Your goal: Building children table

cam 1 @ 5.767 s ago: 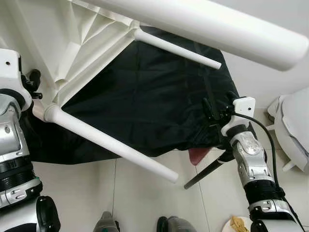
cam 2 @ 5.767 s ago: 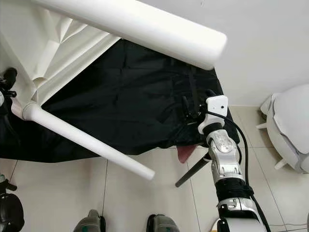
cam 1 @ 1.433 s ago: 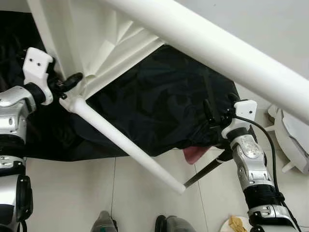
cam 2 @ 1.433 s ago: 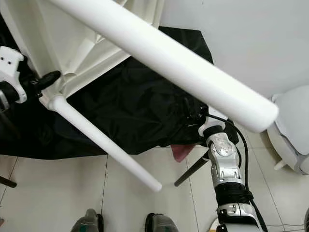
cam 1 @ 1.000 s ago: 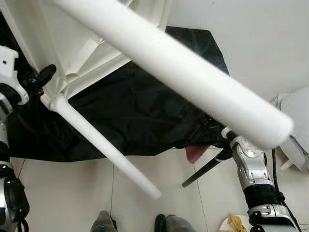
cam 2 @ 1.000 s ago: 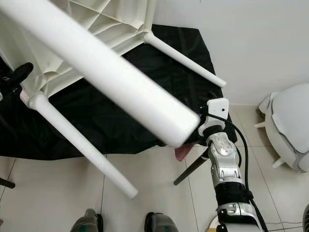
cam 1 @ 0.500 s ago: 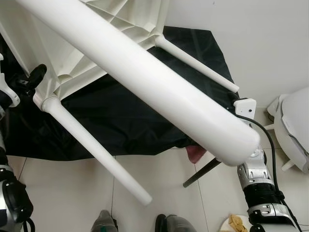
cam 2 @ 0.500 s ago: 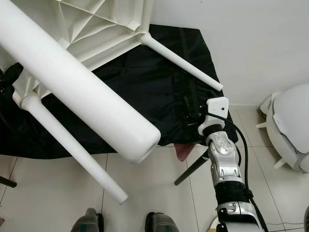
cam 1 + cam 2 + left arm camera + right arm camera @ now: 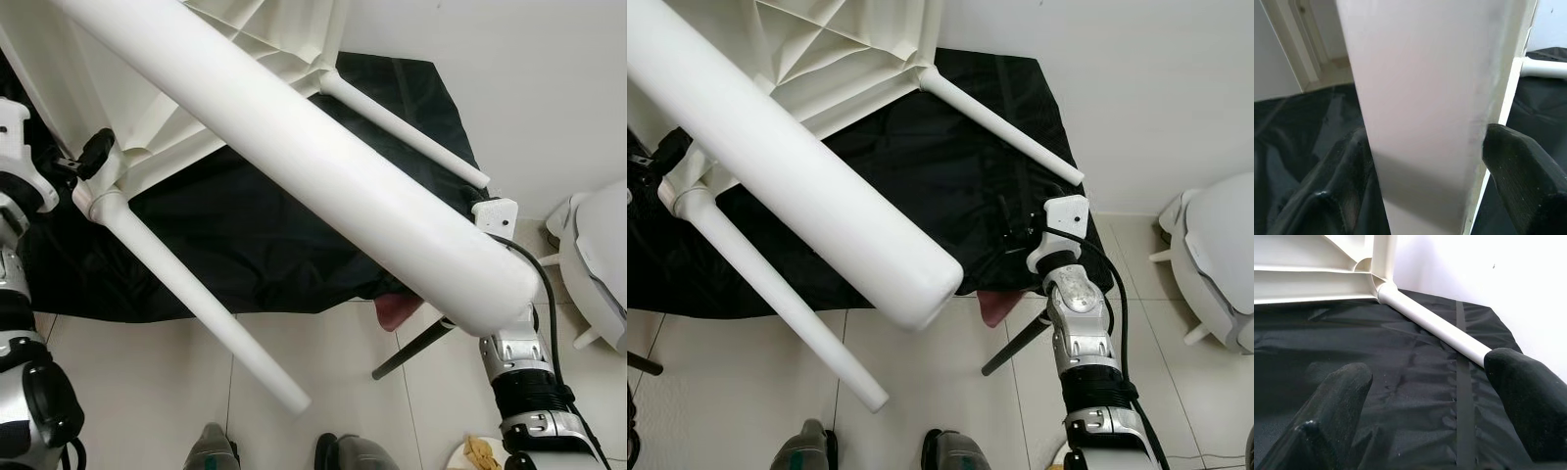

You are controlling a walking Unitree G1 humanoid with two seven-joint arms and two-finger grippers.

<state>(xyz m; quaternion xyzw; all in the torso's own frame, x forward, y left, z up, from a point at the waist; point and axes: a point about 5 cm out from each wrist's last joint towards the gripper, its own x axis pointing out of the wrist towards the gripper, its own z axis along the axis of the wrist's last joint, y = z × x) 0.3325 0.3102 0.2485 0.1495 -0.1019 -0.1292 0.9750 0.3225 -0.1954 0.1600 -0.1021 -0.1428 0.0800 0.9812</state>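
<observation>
A white plastic children's table [image 9: 828,54] is tilted up with its ribbed underside facing me and its legs pointing out. One leg [image 9: 294,166] looms close across the view, a second [image 9: 196,304] slants out above the floor, and a third [image 9: 402,127] lies over the black cloth [image 9: 284,245]. My left gripper [image 9: 86,162] is shut on the table's edge [image 9: 1420,112] beside the second leg's socket. My right gripper [image 9: 1014,230] hovers open over the cloth, and that third leg [image 9: 1435,328] lies beyond its fingers [image 9: 1337,411].
A white rounded seat [image 9: 598,264] stands at the right by the wall. A black rod [image 9: 411,352] and a red scrap [image 9: 394,311] stick out from under the cloth. My feet [image 9: 216,452] and a plate [image 9: 480,455] are on the tiled floor.
The table has swung round in my left gripper, and its near leg has swept across the view. In the last half second it shifted only slightly. The right arm stayed put.
</observation>
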